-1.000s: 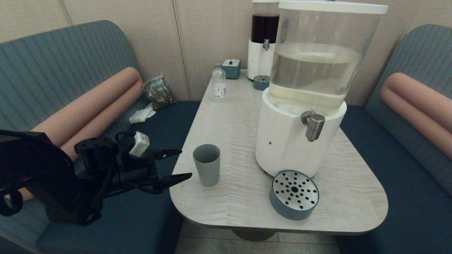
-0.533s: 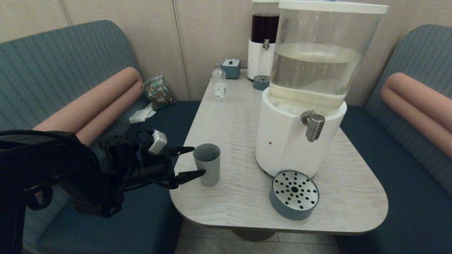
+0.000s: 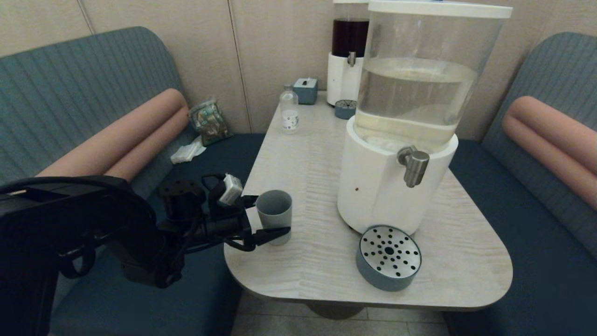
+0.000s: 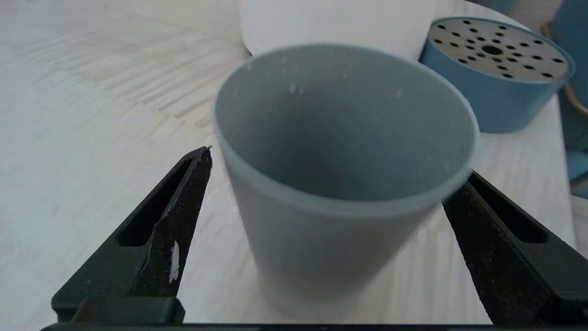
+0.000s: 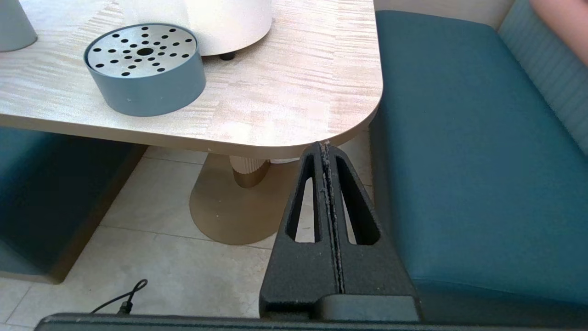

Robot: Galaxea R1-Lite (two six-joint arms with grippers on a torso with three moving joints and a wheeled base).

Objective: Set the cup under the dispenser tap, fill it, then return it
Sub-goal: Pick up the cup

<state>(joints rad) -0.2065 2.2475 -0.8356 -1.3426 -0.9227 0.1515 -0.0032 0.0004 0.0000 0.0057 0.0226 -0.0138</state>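
Presently catalogued, item by item.

Cup (image 3: 274,215): matte grey-blue tapered tumbler, no handle, upright near the table's left front edge, well apart from the tap. Its inside looks empty.

Left gripper (image 3: 266,215): black wedge-shaped fingers (image 4: 161,239) spread apart, one on each side of the cup; in the left wrist view a gap shows at one finger, while contact at the other cannot be told.

Dispenser (image 3: 396,186): large, round white base, smooth and glossy, carrying a clear cylindrical tank of pale liquid under a white lid.

Dispenser tap (image 3: 414,165): short brushed-steel spout pointing down from the front of the white base.

Drip tray (image 3: 389,263): low round drum, blue-grey wall, perforated metal top, on the table below the tap, just beside the dispenser's foot.

Right gripper (image 5: 327,216): black fingers pressed together, holding nothing, low beside the table's right front corner above the tiled floor.

Second dispenser (image 3: 347,60): smaller, dark liquid, at the far end of the table with its own small tray.

Small clear bottle (image 3: 289,112) and blue-grey box (image 3: 305,90): far end of the table, left side.

Table (image 3: 303,154): pale wood-grain top, rounded corners, on a pedestal.

Room: ribbed teal booth seats (image 3: 70,93) with salmon bolsters, beige panelled wall.
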